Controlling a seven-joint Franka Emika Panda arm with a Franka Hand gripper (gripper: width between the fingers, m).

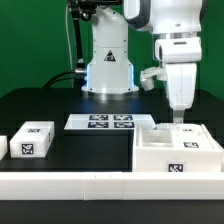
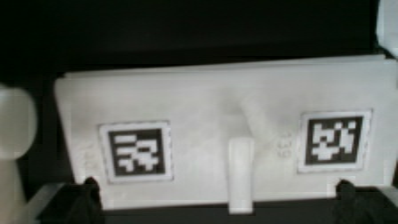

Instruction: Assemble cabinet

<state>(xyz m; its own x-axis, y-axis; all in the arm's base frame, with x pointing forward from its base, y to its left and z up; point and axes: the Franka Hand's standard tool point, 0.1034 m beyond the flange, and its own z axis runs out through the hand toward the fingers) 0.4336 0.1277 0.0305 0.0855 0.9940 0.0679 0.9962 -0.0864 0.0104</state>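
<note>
jaws look wide, holding nothing; gripper point(image 1: 178, 119) hangs just behind the cabinet point(image 1: 176, 150); small block point(image 1: 33, 141) lies far from cabinet; most building seems left

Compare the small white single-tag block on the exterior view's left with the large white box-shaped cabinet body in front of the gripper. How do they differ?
Size: the large white plastic cabinet body is far bigger than the small white block.
Shape: the cabinet body is open on top with walled compartments, while the small white block looks closed.
Situation: the gripper hangs right behind the cabinet body, and the block sits apart.
Shared: both are white, carry black-and-white square tags and rest on the black table.
</note>
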